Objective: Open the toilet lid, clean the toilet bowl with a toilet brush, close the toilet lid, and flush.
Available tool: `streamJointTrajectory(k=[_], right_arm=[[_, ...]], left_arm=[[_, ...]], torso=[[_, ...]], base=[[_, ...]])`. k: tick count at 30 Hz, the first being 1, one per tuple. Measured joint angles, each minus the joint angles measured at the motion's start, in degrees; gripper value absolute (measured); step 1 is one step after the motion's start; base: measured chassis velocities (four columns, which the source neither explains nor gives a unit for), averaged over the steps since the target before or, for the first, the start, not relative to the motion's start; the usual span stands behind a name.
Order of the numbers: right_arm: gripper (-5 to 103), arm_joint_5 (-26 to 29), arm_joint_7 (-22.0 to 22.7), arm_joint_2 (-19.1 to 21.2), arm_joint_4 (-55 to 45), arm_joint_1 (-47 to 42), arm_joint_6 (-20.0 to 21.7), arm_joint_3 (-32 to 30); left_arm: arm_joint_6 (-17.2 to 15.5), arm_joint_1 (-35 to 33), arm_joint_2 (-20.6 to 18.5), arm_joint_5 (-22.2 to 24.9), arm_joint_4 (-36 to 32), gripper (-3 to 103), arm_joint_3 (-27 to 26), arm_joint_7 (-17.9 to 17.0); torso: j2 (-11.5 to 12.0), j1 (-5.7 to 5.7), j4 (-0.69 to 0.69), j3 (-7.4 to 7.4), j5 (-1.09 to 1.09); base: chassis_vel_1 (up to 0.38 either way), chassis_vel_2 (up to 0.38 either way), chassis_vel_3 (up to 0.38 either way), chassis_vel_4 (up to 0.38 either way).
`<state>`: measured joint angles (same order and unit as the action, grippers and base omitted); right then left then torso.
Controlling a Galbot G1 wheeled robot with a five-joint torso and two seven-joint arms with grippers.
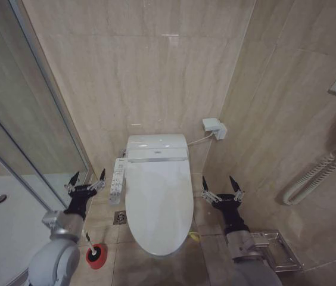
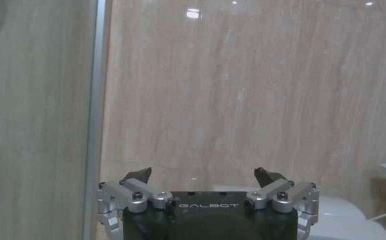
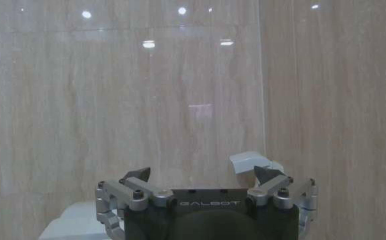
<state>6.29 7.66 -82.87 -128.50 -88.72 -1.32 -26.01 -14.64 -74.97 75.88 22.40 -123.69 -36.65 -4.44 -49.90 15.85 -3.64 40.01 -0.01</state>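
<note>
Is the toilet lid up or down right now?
Down. In the head view the toilet lid lies flat as one smooth white oval covering the bowl. Both tools, left and right, hang open beside it, touching nothing.

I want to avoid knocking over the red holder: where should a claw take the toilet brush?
Probably the thin white handle of the toilet brush, which sticks up out of the red holder. Come from above with the left claw, since it is on that side of the toilet.
</note>
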Motion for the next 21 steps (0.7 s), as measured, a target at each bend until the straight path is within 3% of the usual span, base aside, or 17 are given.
streamJointTrajectory(k=[3, 9, 11, 14, 21], right_arm=[[100, 0.00, 0.00, 0.00, 0.00, 0.00, 0.00, 0.00], [100, 0.00, 0.00, 0.00, 0.00, 0.00, 0.00, 0.00], [100, 0.00, 0.01, -0.01, 0.00, -0.01, 0.00, -0.01], [100, 0.00, 0.00, 0.00, 0.00, 0.01, 0.00, -0.01], [100, 0.00, 0.00, 0.00, 0.00, 0.00, 0.00, 0.00]], left_arm=[[-2.10, 1.23, -0.12, 0.54, -0.39, 100, -0.10, 0.06], [-2.14, 0.69, -0.07, 0.26, -1.34, 100, 0.02, -0.02], [1.21, -2.02, 0.48, -2.25, -3.34, 100, 1.19, -0.72], [3.63, -4.68, 0.88, -4.06, -4.59, 100, 1.96, -1.21], [5.10, -5.52, 1.00, -4.63, -4.74, 100, 2.25, -1.33]], torso=[[0.00, 0.00, -0.01, 0.00, 0.00], [0.00, 0.00, 0.00, 0.00, 0.00], [0.00, 0.01, -0.02, 0.00, -0.01], [0.00, 0.00, 0.02, -0.01, 0.03], [0.00, 0.00, 0.00, -0.01, 0.01]], base=[[0.000, 0.000, 0.000, 0.000], [0.000, 0.000, 0.000, 0.000], [0.000, 0.000, 0.000, 0.000], [0.000, 0.000, 0.000, 0.000], [0.000, 0.000, 0.000, 0.000]])
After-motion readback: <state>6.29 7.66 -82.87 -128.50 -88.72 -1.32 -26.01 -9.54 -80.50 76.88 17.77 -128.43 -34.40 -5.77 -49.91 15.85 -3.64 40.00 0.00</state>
